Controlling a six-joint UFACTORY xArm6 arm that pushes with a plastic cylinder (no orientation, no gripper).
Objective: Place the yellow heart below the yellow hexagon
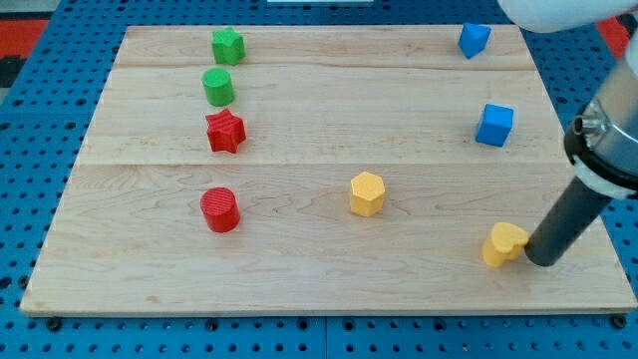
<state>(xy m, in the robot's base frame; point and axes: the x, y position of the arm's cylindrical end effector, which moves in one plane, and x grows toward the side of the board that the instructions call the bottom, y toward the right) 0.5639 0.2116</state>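
Yellow heart (504, 243) lies near the wooden board's (329, 289) bottom right corner, my tip (541, 259) touching its right side; I have no fingers, so nothing is held. Yellow hexagon (367, 193) sits well apart, up-left toward the board's middle.

A yellow hexagon (367, 192) sits flat on its base on the pale wooden board (299, 289), a little toward the view's bottom and right of the board's middle, its six-sided top face turned up and nothing touching it. The yellow heart (504, 244) lies well apart from the hexagon, off toward the view's right and somewhat lower, close to the board's bottom right corner. It too rests flat with its lobed top face upward, and its right side is pressed against a dark rod.
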